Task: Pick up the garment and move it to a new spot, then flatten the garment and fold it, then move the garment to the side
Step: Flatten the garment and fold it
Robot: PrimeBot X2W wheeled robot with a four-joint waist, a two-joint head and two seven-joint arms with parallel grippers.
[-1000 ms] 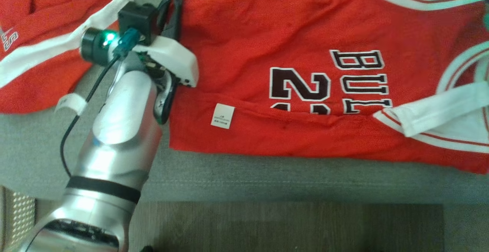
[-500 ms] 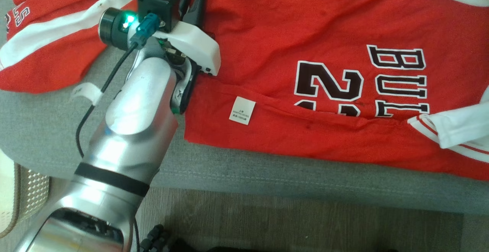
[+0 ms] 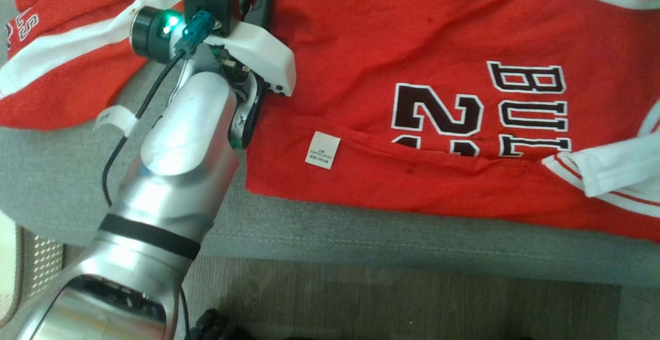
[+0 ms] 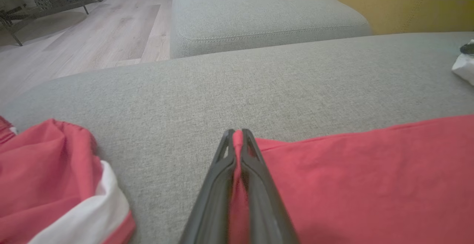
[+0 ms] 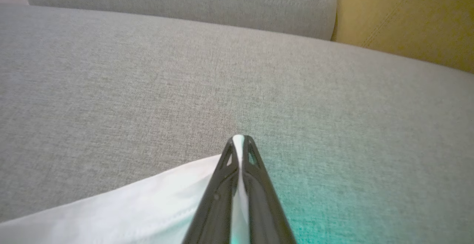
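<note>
Both jaws clamped on jersey (image 3: 412, 35); right just closed on white trim (image 5: 148, 207).

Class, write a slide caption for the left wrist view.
Left gripper shut on the edge of the red jersey, on a grey sofa.

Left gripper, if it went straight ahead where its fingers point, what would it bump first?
Probably the grey sofa seat just beyond the red jersey edge the left gripper pinches, though depth is unclear.
</note>
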